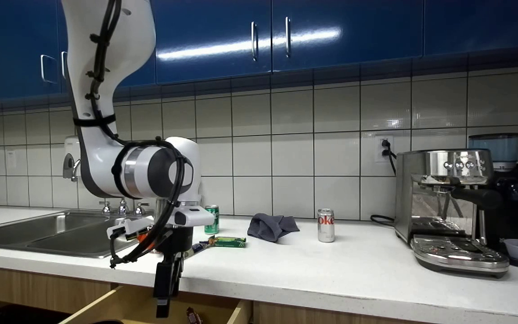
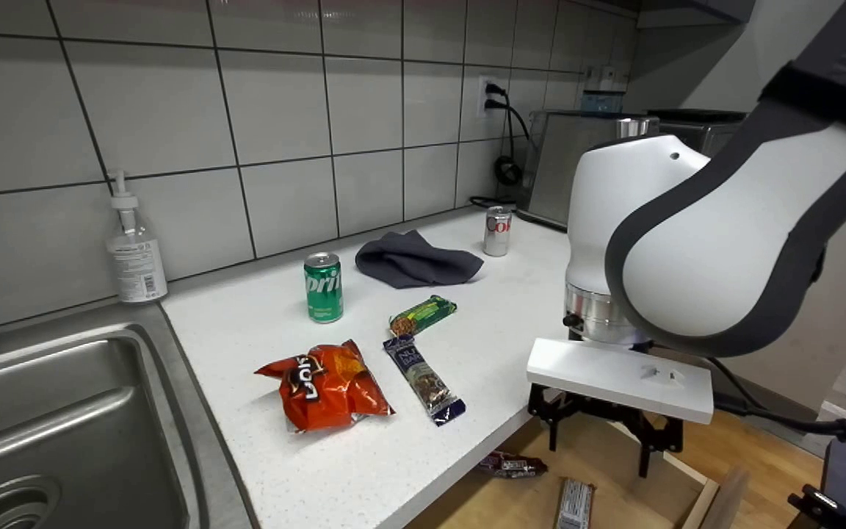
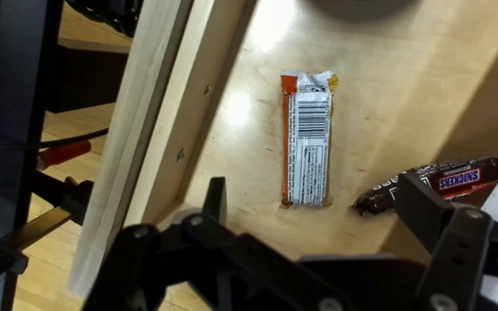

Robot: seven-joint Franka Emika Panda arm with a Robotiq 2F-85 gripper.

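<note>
- Black fingers (image 3: 422, 207) stand wide, holding nothing, above the open wooden drawer (image 3: 188, 99).
- Barcode up, 1 granola bar (image 3: 308, 142) lies inside, its flatness probably keeping it steady.
- The Snickers bar (image 3: 456, 181) lies near it, toward the counter (image 2: 496, 330).

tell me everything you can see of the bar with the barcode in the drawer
The bar is long and narrow, in a wrapper that looks like plastic film. A white panel with a barcode and small print faces up, edged orange along one long side and yellow along the other. No tear shows; the underside is hidden. It lies flat on the drawer floor, apart from the Snickers packet and clear of the open gripper.
</note>
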